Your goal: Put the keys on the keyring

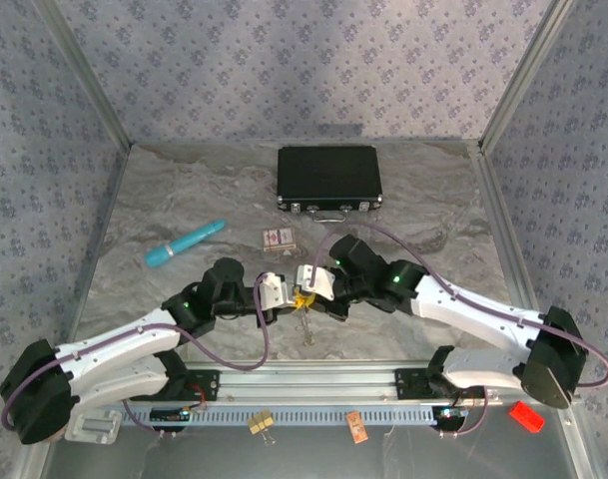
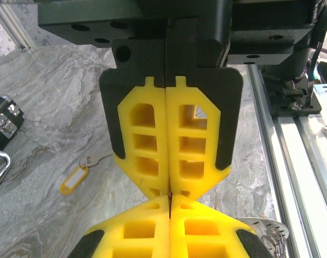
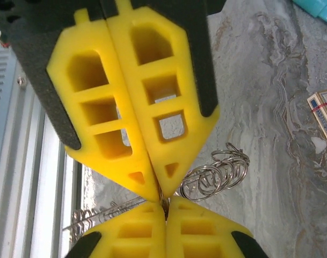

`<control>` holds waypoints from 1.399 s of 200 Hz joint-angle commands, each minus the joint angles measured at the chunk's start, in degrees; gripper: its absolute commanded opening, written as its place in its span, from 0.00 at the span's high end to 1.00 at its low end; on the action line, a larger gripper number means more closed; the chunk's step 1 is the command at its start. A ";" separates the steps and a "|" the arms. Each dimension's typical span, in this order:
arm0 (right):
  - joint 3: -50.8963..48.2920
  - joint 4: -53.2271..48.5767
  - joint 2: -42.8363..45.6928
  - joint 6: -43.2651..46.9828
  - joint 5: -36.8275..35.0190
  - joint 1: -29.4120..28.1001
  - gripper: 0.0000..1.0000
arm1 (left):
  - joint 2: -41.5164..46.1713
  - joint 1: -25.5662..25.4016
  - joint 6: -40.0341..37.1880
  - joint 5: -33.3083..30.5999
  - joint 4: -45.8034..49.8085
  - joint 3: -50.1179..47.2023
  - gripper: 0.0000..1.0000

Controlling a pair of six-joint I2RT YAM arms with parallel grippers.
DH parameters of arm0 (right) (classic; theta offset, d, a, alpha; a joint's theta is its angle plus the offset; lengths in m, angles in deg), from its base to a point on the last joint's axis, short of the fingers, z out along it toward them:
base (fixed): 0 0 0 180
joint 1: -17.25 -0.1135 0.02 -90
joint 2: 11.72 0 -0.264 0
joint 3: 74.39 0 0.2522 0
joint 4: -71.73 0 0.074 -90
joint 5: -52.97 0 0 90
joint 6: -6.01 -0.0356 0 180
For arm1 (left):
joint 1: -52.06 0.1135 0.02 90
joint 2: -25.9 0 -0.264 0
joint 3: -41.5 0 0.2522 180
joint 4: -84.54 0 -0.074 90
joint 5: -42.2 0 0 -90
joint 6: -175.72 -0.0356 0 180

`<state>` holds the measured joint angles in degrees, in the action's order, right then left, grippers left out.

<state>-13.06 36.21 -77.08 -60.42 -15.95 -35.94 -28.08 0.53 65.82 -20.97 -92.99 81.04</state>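
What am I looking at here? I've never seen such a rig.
Two robot arms sit bolted at a table's near edge. One picture looks down from above; the other two come from a camera on each wrist, that arm's own yellow fingers at the bottom. The left gripper and right gripper are both shut, tip to tip; what they pinch is too small to tell. Silver rings show beside the tips. On the table lie a black case, a teal tube, a card box and a yellow key tag.
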 commanded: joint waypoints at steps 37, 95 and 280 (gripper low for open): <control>-10.91 17.73 6.66 -9.17 6.50 3.69 0.68 | 2.34 0.02 6.17 -0.30 -14.37 -6.20 1.00; -13.29 23.61 5.01 -11.36 9.07 3.88 0.68 | 3.22 -0.02 9.22 -0.13 -19.42 -8.55 1.00; 3.60 -3.47 -1.03 4.03 -0.38 -1.39 1.00 | 6.42 0.01 2.51 -3.46 -1.43 -4.15 0.76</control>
<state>-13.50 39.60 -76.88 -61.05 -12.91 -36.00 -22.13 0.66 70.10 -24.73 -97.47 74.42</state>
